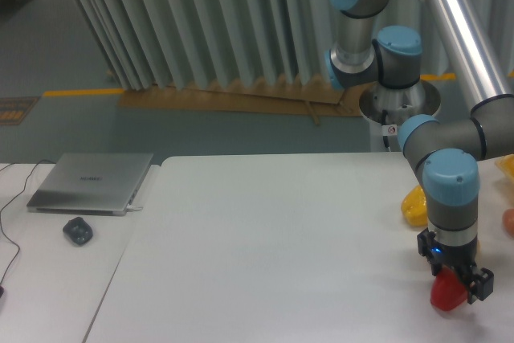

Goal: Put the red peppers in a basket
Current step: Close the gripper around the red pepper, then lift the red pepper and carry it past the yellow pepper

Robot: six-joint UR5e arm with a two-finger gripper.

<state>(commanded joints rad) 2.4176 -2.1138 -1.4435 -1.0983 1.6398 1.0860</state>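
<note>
The red pepper (448, 295) lies on the white table (273, 247) near its front right corner. My gripper (454, 280) points straight down over the pepper. Its black fingers (483, 285) stand on either side of the pepper's top, open around it. The pepper's upper part is hidden behind the gripper body. The basket is out of view.
A yellow bell pepper (414, 205) lies just behind the gripper, partly hidden by the arm. A pinkish lump (509, 221) and a yellow-orange object (506, 165) are cut off by the right edge. A closed laptop (92, 182) and a dark mouse (78, 231) lie far left.
</note>
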